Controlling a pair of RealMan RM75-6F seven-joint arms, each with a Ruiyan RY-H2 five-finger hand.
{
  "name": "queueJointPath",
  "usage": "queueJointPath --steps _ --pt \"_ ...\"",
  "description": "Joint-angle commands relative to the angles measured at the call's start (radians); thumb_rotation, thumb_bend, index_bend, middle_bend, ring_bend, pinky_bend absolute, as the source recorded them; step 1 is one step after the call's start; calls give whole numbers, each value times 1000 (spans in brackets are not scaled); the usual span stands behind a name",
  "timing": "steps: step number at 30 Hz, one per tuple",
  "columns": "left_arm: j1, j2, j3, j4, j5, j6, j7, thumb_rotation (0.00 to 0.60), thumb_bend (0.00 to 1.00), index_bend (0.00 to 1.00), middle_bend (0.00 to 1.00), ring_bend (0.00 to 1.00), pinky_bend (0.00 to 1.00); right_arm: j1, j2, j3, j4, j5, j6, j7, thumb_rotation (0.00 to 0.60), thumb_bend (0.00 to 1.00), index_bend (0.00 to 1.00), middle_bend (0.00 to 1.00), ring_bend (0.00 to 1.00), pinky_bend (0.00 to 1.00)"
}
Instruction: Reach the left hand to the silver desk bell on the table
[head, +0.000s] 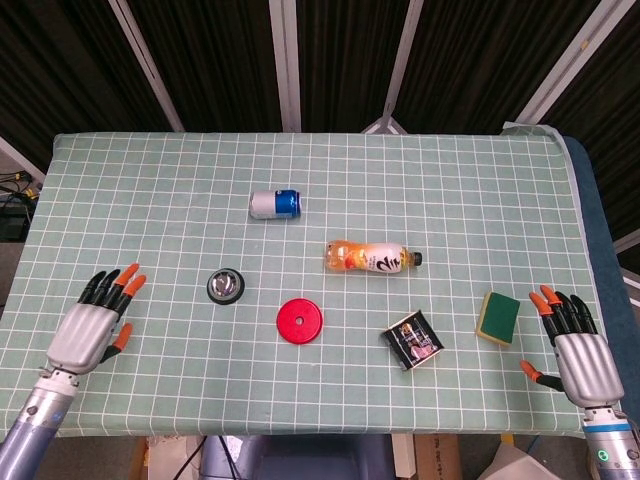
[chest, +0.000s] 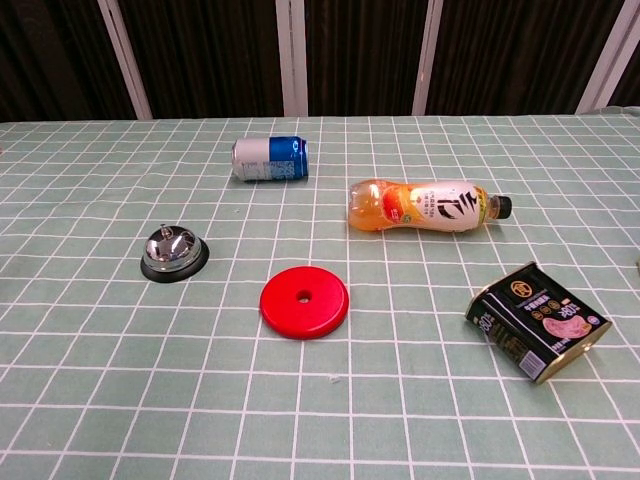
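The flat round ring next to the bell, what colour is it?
The ring is bright red, clearest in the chest view.
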Motion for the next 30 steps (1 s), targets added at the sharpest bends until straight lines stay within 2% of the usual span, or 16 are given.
queueJointPath --steps 1,7,12,30 --pt "-72 -61 -37 -8 -64 -86 79 600 687 0 0 0 0 1 0 0 0 0 -1 1 600 220 0 0 0 0" --pt "-155 -139 -64 8 -145 -174 201 600 734 0 0 0 0 3 1 2 0 5 -7 4 600 220 0 0 0 0" --pt "-195 -193 -74 29 -206 -200 263 600 752 0 0 0 0 6 1 4 0 8 -13 8 600 220 0 0 0 0" --pt "-257 -273 -38 127 -304 -238 309 600 753 0 0 0 0 6 5 4 -6 15 -17 19 600 220 0 0 0 0"
